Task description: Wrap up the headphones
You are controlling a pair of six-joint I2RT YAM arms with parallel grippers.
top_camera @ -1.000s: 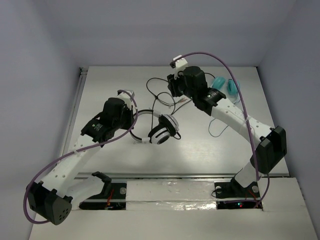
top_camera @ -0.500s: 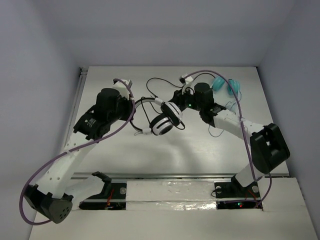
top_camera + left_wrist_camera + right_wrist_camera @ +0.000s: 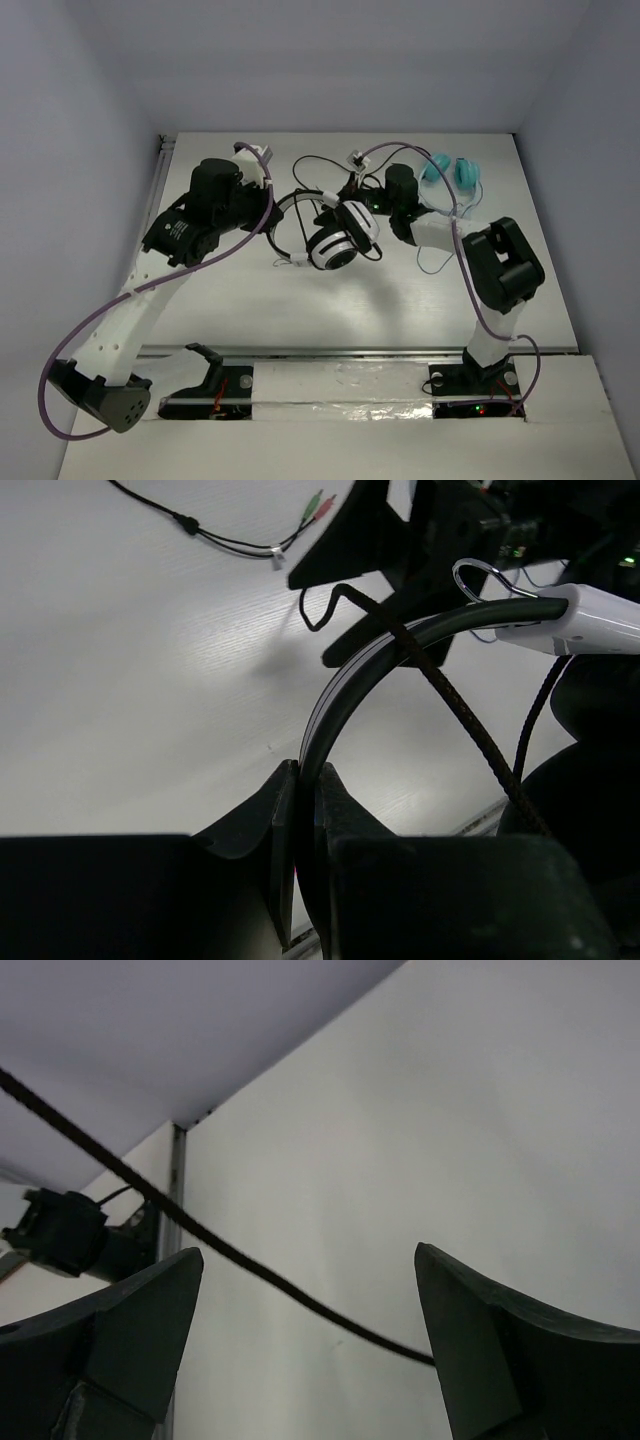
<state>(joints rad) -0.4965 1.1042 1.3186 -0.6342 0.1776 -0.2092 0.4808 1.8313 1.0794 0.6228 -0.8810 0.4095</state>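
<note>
The headphones (image 3: 340, 236), white cups with black pads, hang tilted above the table's middle. My left gripper (image 3: 270, 212) is shut on their thin black headband (image 3: 400, 650), pinched between the fingers (image 3: 308, 780). The braided black cable (image 3: 450, 705) crosses over the headband near the white slider (image 3: 600, 620). My right gripper (image 3: 352, 196) sits just behind the cups and stands open (image 3: 308, 1250). The cable (image 3: 270, 1275) runs straight across the gap between its fingers and disappears behind the right finger; the jaws do not pinch it.
Teal headphones (image 3: 450, 172) lie at the back right beside the right arm, their thin cord (image 3: 432, 262) trailing forward. The black cable's loose end with coloured plugs (image 3: 310, 502) rests on the table behind. A rail (image 3: 150, 215) edges the table's left side.
The right gripper has opened wide and let go of the cable, after its arm swung left and in towards the cups. The left arm carried the headphones back and slightly right.
</note>
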